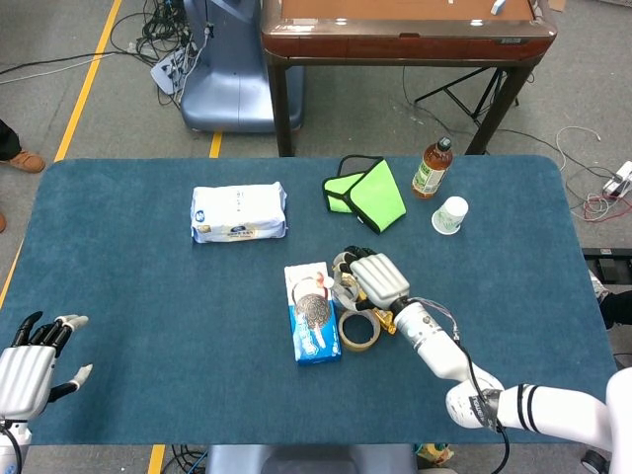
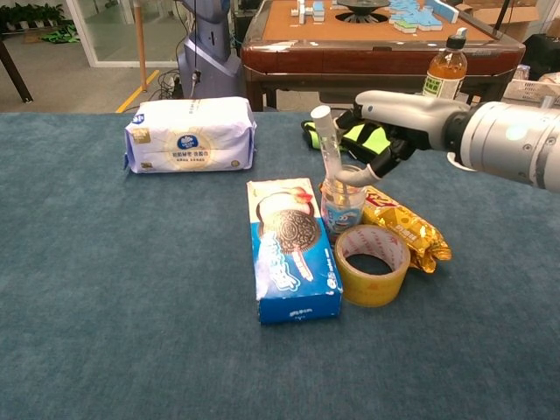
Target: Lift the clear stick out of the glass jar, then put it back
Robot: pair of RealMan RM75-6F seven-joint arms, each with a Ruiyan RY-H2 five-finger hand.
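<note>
Right hand [image 2: 385, 131] curls around clear stick [image 2: 327, 144] standing in glass jar [image 2: 342, 206].

My right arm reaches in from the near right corner of the table toward its middle, white forearm angled up and to the left. My right hand [image 2: 385, 131] is held level, back upward, fingers curled forward and down around the clear stick standing in the glass jar. My left hand [image 1: 30, 365] hangs at the near left corner of the table, palm down, dark fingers spread apart and holding nothing, thumb splayed out to the side.
</note>
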